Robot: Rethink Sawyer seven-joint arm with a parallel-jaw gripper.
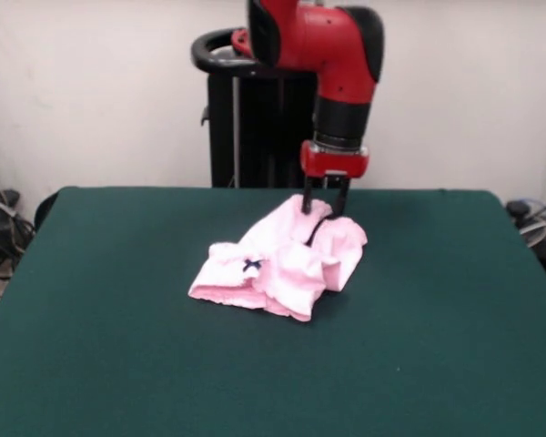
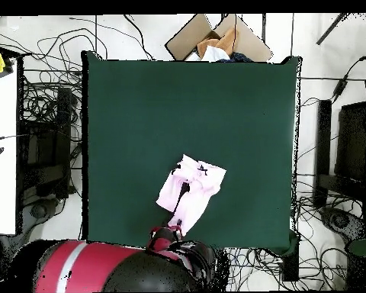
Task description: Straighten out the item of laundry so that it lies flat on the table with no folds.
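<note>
- Your gripper [image 1: 325, 208] has its two dark fingers down in the far edge of the item of laundry [image 1: 278, 259], set wide open with pink cloth bunched between them; it is not pinched on the fabric.
- The pink pants lie crumpled in a heap near the middle of the table [image 1: 100, 346], toward the robot's side, with the small dark bow [image 1: 251, 266] facing the front camera and folds doubled under the near edge.
- To do this step well, I would lift only enough to free the layers, then draw the cloth toward the robot so the near part drags flat.
- Keep the pull slow; a quick tug may slide the whole heap unspread.
</note>
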